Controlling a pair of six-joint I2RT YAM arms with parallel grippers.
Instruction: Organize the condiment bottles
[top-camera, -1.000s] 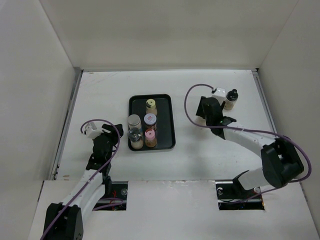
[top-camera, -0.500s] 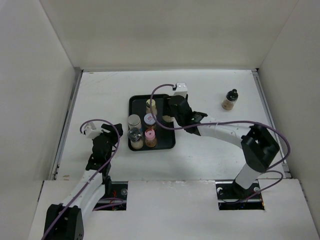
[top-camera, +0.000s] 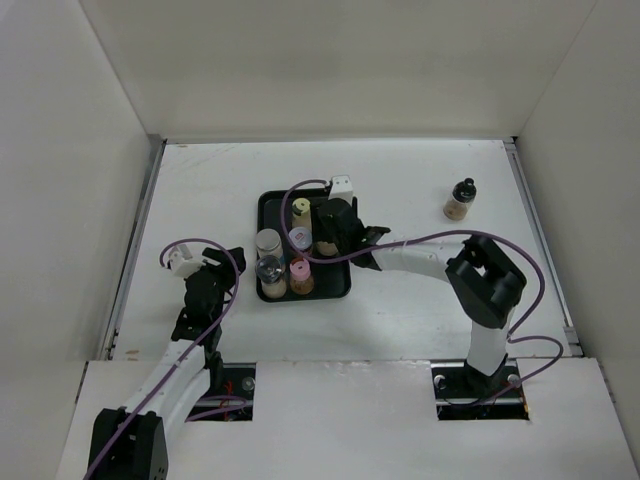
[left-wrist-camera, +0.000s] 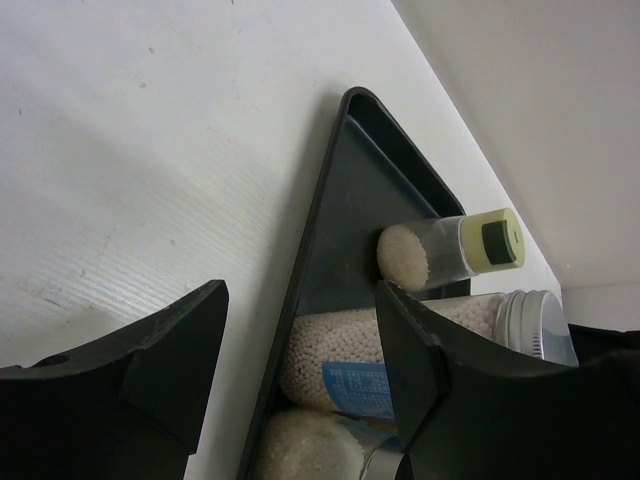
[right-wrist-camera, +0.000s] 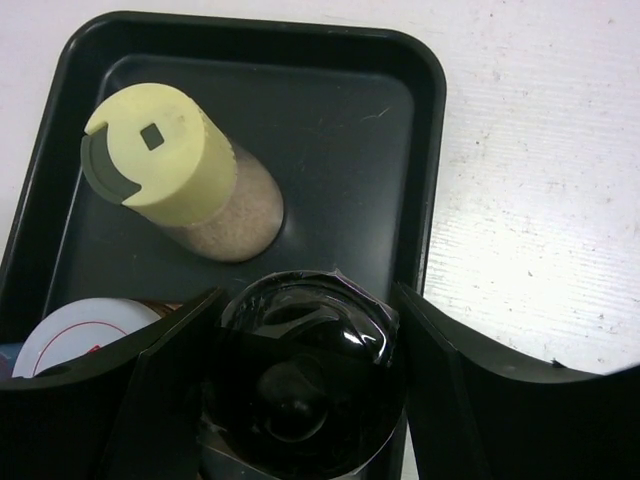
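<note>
A black tray (top-camera: 337, 205) in the middle of the table holds several condiment bottles: pale yellow cap (top-camera: 301, 209), lavender cap (top-camera: 300, 238), pink cap (top-camera: 300, 270), and two more on its left side (top-camera: 268, 244). My right gripper (top-camera: 331, 236) is over the tray's right half, shut on a black-capped bottle (right-wrist-camera: 300, 380) that stands upright beside the yellow-capped one (right-wrist-camera: 165, 155). Another black-capped bottle (top-camera: 461, 198) stands alone on the table at the right. My left gripper (top-camera: 222, 270) is open and empty, left of the tray (left-wrist-camera: 330, 200).
White walls enclose the table on the left, back and right. The tray's raised rim (right-wrist-camera: 432, 110) runs close to my right finger. In the left wrist view the yellow-capped bottle (left-wrist-camera: 450, 250) and a bead-filled bottle (left-wrist-camera: 400, 330) show past the tray's edge.
My right gripper has swung left from beside the lone black-capped bottle to over the tray, carrying a black-capped bottle. The left arm has not moved.
</note>
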